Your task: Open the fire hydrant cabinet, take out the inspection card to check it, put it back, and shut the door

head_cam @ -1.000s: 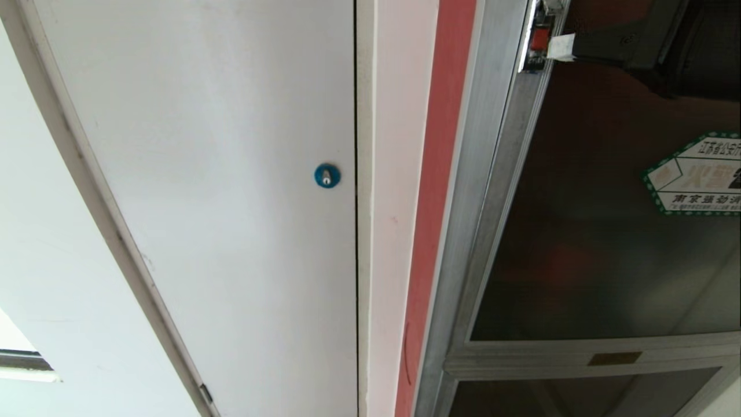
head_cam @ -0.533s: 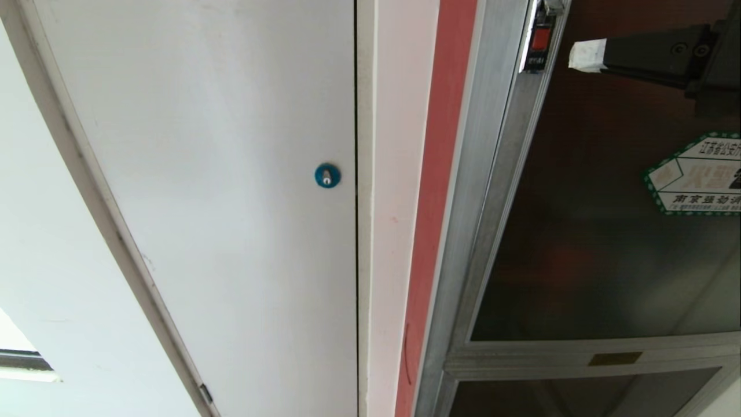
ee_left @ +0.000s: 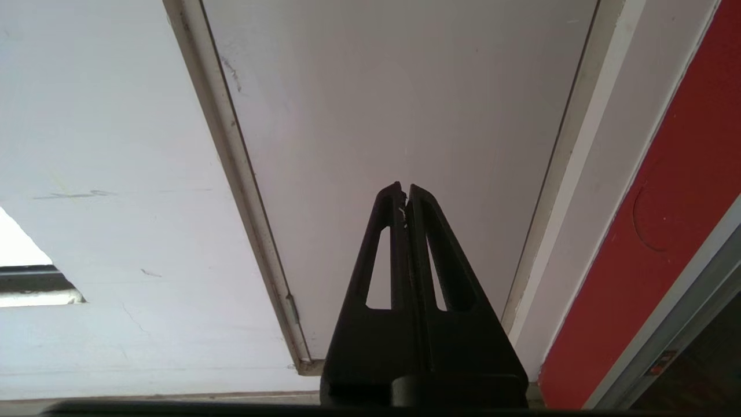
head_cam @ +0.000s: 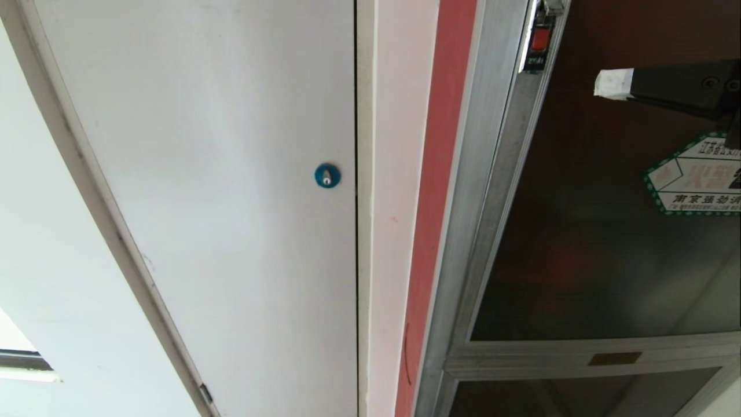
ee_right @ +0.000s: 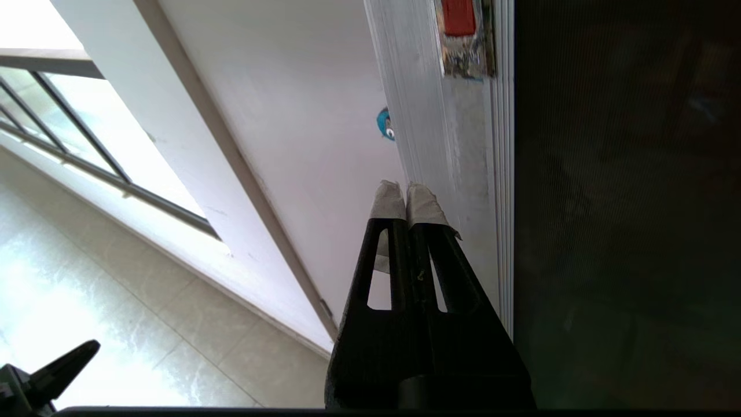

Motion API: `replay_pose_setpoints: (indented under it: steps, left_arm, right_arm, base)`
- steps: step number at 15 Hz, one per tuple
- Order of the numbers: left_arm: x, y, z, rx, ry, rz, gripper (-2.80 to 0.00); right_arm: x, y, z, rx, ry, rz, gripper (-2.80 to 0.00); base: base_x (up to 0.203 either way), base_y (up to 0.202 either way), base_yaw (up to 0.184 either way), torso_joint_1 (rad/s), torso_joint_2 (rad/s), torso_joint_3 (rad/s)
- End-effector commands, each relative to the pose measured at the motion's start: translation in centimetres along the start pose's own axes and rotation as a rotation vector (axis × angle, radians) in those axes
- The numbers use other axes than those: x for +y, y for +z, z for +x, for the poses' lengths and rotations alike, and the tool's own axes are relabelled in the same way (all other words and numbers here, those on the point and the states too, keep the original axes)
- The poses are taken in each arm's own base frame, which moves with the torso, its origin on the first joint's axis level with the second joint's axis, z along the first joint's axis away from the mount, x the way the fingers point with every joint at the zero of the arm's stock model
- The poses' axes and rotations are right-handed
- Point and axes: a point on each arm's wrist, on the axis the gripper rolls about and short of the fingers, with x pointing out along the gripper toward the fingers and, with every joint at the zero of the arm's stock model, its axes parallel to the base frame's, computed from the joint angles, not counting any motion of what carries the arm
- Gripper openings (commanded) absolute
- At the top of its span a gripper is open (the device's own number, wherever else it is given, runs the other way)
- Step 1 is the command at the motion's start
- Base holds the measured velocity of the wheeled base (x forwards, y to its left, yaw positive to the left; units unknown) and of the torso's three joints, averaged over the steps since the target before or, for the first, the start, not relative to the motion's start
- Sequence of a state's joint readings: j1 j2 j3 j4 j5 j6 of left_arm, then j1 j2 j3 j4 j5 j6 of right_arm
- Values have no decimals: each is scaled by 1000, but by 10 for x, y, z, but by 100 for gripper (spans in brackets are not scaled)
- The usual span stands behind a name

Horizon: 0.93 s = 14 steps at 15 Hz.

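While the door (head_cam: 602, 231) sits flush in the fire hydrant cabinet (head_cam: 480, 174), its red latch (head_cam: 540, 39) lies just above and left of the right gripper (head_cam: 613, 84). Both grippers' jaws are pressed together, holding nothing; the left gripper (ee_left: 405, 194) hangs well left of that latch. No inspection card shows.

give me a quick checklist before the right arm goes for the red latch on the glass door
1. Dark tinted glass door in its silver frame looks shut against the frame: ok.
2. Small red latch unobstructed: ok.
3. Right end effector, white-taped tips, shut: ok for pressing.
4. Right end effector on the latch: not ok, it sits beside and below it.
5. Left end effector shut, facing the plain white panel: ok.
6. Inspection card visible: cannot tell.
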<state>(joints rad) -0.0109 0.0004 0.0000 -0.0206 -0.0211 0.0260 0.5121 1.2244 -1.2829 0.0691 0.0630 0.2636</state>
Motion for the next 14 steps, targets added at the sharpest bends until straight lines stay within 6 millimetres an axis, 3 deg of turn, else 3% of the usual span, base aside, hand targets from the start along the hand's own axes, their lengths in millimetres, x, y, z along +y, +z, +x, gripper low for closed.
replay_pose_setpoints:
  steps: [1, 8, 11, 14]
  left_arm:
    - [0, -3, 1, 11, -1, 0, -280]
    - [0, -3, 1, 12, -1, 0, -280]
    - [0, -3, 1, 11, -1, 0, -280]
    - [0, -3, 1, 12, -1, 0, -280]
  right_arm:
    - [-2, -8, -2, 24, -7, 4, -280]
    - [-3, -31, 5, 20, 14, -2, -280]
    - [3, -52, 22, 43, 17, -6, -280]
    - [15, -66, 39, -45, -35, -59, -280]
  base:
    - [0, 0, 0, 0, 0, 0]
    - [0, 0, 0, 0, 0, 0]
    - [0, 0, 0, 0, 0, 0]
    - [0, 0, 0, 0, 0, 0]
